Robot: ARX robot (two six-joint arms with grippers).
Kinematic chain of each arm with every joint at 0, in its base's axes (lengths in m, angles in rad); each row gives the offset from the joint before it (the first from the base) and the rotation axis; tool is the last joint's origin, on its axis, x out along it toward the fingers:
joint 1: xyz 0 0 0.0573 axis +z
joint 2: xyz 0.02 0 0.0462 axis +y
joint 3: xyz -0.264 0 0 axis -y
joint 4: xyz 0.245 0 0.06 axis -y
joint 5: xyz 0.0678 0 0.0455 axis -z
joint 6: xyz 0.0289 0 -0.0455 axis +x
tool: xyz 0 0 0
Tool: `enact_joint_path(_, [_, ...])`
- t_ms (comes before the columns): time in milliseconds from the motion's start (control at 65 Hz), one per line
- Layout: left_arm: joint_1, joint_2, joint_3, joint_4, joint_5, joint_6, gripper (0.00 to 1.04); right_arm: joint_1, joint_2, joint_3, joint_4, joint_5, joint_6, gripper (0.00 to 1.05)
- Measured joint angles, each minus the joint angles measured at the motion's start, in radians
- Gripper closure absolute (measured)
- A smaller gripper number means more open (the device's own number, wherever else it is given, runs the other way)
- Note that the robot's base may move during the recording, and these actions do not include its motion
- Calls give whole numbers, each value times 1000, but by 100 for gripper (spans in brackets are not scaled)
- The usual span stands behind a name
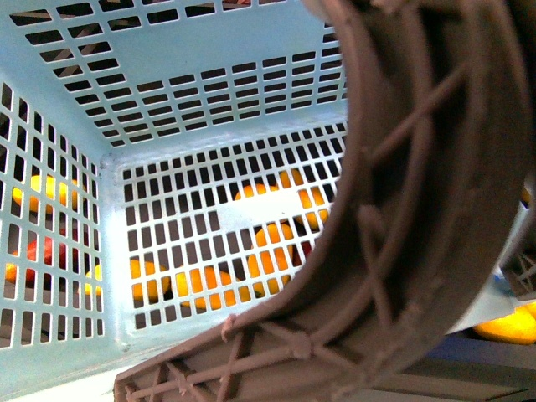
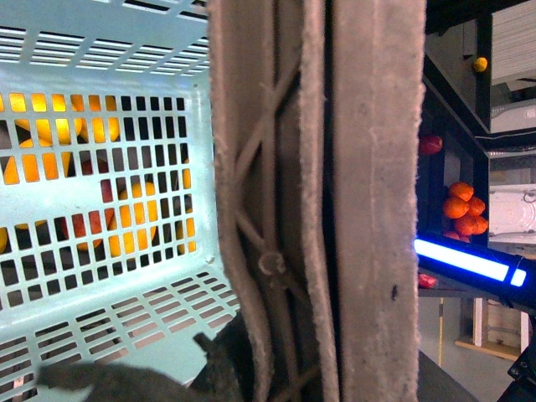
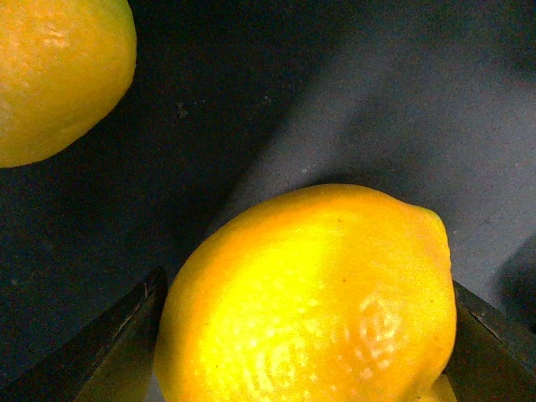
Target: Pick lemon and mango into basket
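Jaws of the right gripper [image 3: 306, 356] are closed on the bright yellow, glossy oval lemon [image 3: 310, 285]. One dark finger [image 3: 109, 352] bears on each flank, so the fruit is gripped across its width and its pointed end projects past the pads. The lemon is over a dark grey surface [image 3: 377, 84] and is not yet in the basket. You cannot tell whether it is resting or lifted.

You also cannot tell how the left gripper's jaws stand. Only a dark ragged shape [image 2: 117, 373], possibly one finger, shows in the left wrist view. The brown ribbed plastic swing handle [image 2: 368, 201] fills that view, which suggests this arm is holding the light turquoise slotted plastic basket [image 1: 167, 100] ready for loading.

Orange and red fruit [image 1: 268, 251] shows through the slots and in the open past the handle, so treat it as lying outside the walls. A rounded yellow-orange fruit [image 3: 50, 75] is cut off at the frame edge and cannot be identified. No mango can be confirmed.
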Motion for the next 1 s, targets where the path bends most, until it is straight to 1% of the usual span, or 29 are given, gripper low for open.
enact_joint_path(62, [0, 0, 0, 0, 0, 0, 90, -2, 0, -2, 6, -7, 0, 25])
enact_joint_path(215, [0, 0, 0, 0, -1, 0, 90, -5, -19, -46, 49, -27, -23, 25])
enact_joint_path(369, [0, 0, 0, 0, 0, 0, 90, -6, -125, -177, 130, -60, -126, 25])
enact_joint_path(538, [0, 0, 0, 0, 0, 0, 90, -1, -322, -325, 217, -140, -242, 25])
enact_joint_path(554, [0, 0, 0, 0, 0, 0, 90, 2, -362, -350, 227, -159, -267, 25])
enact_joint_path(646, [0, 0, 0, 0, 0, 0, 90, 12, -489, -420, 240, -201, -310, 25])
enact_joint_path(861, [0, 0, 0, 0, -1, 0, 90, 71, -800, -532, 220, -273, -352, 25])
enact_joint_path(1000, [0, 0, 0, 0, -1, 0, 90, 153, -970, -542, 194, -283, -348, 25])
